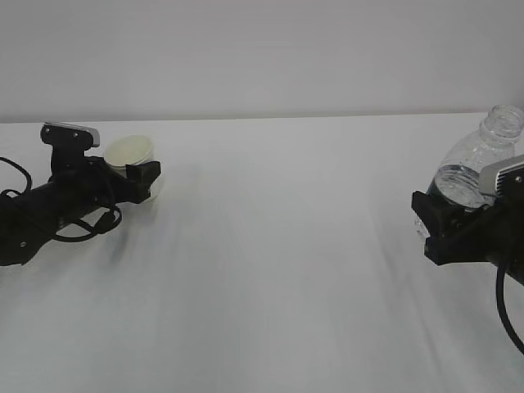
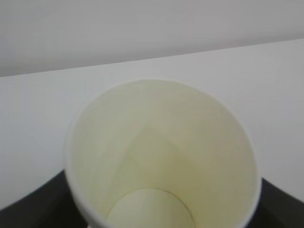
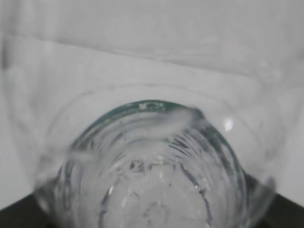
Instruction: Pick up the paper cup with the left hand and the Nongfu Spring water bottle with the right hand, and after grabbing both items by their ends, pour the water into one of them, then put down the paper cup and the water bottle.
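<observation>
From outside, the left hand (image 1: 146,182) lay low on the white surface (image 1: 278,262), jaws set wide round the paper cup (image 1: 131,152); the right hand (image 1: 442,223) clasped the Nongfu Spring water bottle (image 1: 479,164) low down, neck tilted, seemingly ready to pour. The left wrist view looked straight into the cup's empty cream inside, jaws flanking its base. The right wrist view showed the bottle between parted jaws.
</observation>
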Robot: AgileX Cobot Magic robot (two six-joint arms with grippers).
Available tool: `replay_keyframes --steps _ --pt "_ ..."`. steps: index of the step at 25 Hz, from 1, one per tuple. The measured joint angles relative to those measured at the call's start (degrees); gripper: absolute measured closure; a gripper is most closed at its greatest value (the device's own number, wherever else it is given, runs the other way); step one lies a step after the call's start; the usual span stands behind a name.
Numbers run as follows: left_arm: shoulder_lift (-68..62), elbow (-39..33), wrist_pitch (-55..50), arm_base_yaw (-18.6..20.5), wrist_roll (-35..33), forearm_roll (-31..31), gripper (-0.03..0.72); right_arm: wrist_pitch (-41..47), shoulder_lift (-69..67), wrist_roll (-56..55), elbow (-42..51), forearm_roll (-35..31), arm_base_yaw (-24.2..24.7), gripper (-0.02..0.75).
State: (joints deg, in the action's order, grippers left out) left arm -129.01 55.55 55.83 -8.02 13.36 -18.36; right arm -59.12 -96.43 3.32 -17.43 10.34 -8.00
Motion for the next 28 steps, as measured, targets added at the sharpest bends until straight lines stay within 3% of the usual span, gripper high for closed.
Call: replay_keyframes --steps 7,16,28 --pt "3.5 -2.8 -0.2 0.0 1.2 -3.8 0.133 0.1 0.0 0.0 0.0 0.1 0.0 0.253" --pt "10.3 -7.4 -0.2 0.0 2.5 -10.1 0.165 0.2 0.0 0.0 0.0 0.1 0.0 0.253" --pt "16.0 -8.6 0.2 0.0 15.0 -32.5 0.166 1.1 0.0 0.0 -0.3 2.3 0.0 0.253"
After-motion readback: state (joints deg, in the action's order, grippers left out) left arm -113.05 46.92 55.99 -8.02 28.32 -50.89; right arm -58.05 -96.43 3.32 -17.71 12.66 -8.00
